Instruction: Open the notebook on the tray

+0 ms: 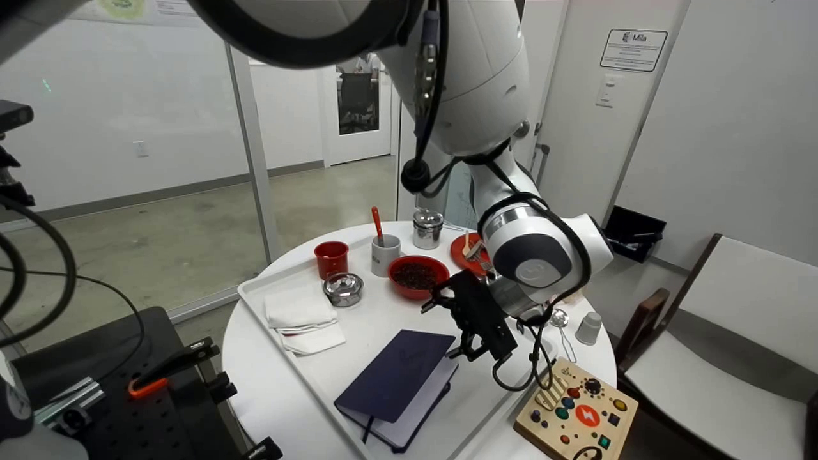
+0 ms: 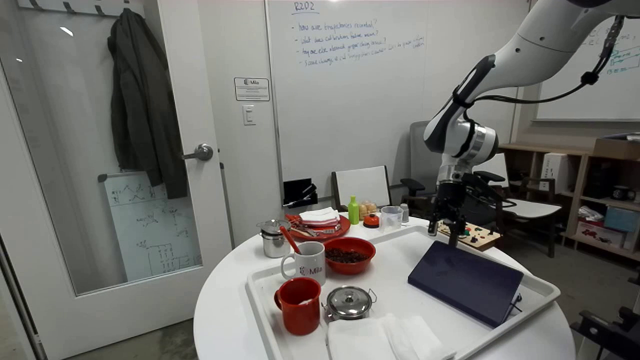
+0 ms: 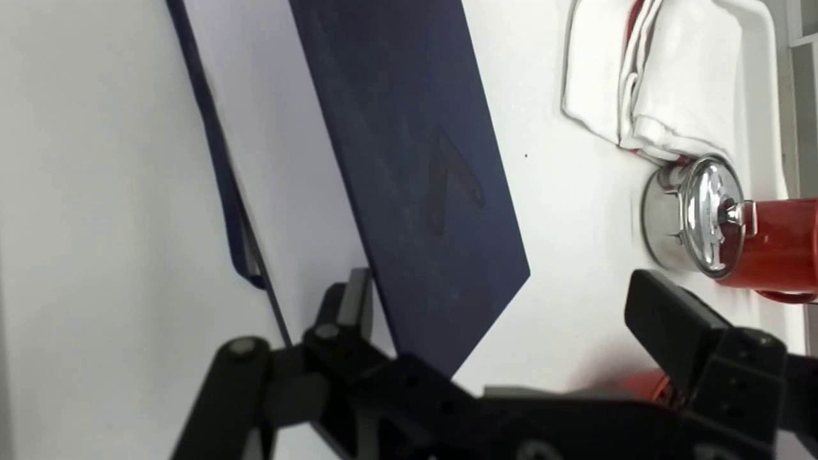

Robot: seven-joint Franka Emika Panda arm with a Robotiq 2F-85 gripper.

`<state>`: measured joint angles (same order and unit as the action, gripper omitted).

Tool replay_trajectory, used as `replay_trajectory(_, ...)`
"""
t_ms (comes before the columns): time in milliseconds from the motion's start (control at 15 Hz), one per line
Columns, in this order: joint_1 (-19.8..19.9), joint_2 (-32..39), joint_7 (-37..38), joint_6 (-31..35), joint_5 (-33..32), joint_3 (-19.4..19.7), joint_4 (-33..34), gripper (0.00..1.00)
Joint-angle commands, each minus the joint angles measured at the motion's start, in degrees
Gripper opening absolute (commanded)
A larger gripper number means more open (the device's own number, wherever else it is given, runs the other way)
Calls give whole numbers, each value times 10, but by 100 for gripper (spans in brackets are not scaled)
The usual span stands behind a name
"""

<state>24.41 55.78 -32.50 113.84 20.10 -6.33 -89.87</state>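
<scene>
The notebook (image 1: 397,374) lies on the white tray (image 1: 363,319), its dark navy cover raised at a slant over its white pages (image 1: 423,404). It also shows in an exterior view (image 2: 465,282) and the wrist view (image 3: 415,160). My gripper (image 1: 441,329) is open, its fingers wide apart, at the notebook's partly lifted edge; it also shows in an exterior view (image 2: 443,236). In the wrist view, one finger of the gripper (image 3: 500,281) is at the cover's free edge, over the pages. The other finger is beyond the cover, above the tray. Whether the finger touches the cover I cannot tell.
The tray also holds folded white cloths (image 1: 299,310), a lidded steel pot (image 1: 344,291), a red mug (image 1: 331,260), a white mug (image 1: 385,263) and a red bowl (image 1: 409,292). A colourful wooden board (image 1: 575,428) lies beside the tray, near the gripper's side.
</scene>
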Motion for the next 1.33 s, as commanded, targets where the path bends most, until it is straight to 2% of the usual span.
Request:
replay_trajectory(0, -1, -40, -27, -9, 1, -3, -48, 100)
replay_trajectory(667, -15, -96, -80, -18, 1, -6, -111, 100)
replay_trajectory(1267, -52, -133, -119, -55, -12, -3, -134, 100)
